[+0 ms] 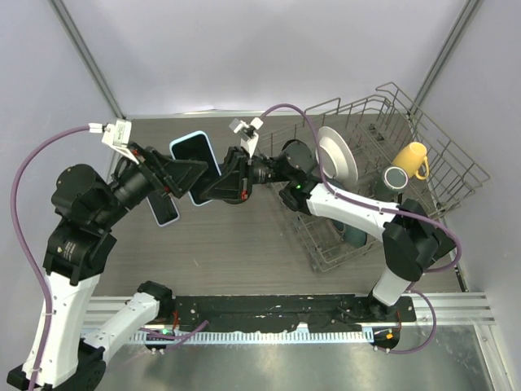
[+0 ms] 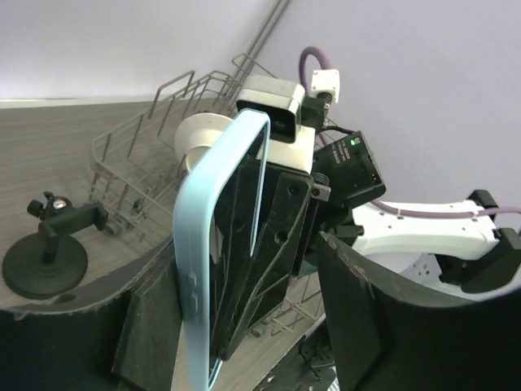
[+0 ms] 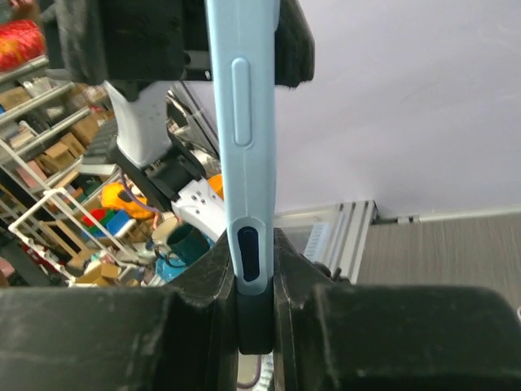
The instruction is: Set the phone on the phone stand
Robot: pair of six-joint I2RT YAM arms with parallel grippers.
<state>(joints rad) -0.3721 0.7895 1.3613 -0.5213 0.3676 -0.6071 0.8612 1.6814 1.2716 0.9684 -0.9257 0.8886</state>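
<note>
Top external: over grey table [image 1: 244, 244], right end effector [image 1: 213, 184] clamps phone [image 1: 194, 153]; left end effector [image 1: 189, 177] unclear.

No text, label, brand or number is readable in any view. The phone [image 2: 194, 244] has a plain case with no lettering. The wrist camera housing [image 2: 273, 110] has no legible marking. The boxes [image 3: 77, 134] on the background shelves are too blurred to read.
</note>
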